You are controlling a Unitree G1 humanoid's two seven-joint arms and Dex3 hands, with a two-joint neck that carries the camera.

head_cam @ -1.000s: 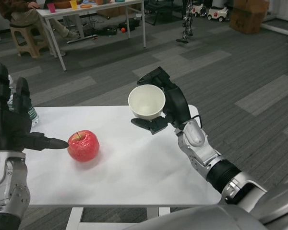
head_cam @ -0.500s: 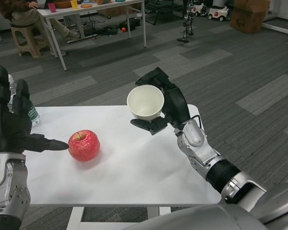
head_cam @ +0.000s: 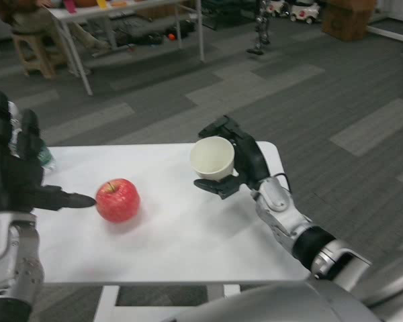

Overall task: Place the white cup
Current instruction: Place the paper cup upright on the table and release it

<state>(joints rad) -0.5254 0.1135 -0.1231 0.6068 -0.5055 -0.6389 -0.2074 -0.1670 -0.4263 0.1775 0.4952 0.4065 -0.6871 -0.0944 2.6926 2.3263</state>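
Observation:
My right hand (head_cam: 240, 161) grips the white cup (head_cam: 212, 158) from its right side, its mouth tilted toward me, just above the white table (head_cam: 188, 235) near the far right part. A red apple (head_cam: 117, 200) sits on the table at the left of centre. My left hand (head_cam: 17, 176) hovers at the table's left edge, fingers spread upward and one pointing toward the apple, holding nothing.
A clear water bottle (head_cam: 46, 159) stands partly hidden behind my left hand. Beyond the table lies grey carpet; a person on a stool (head_cam: 33, 30) sits at a far white table (head_cam: 131, 10) at the top left.
My right hand has lowered the cup toward the table and shifted it slightly right. The view has also dipped downward. The apple and left hand hold their places.

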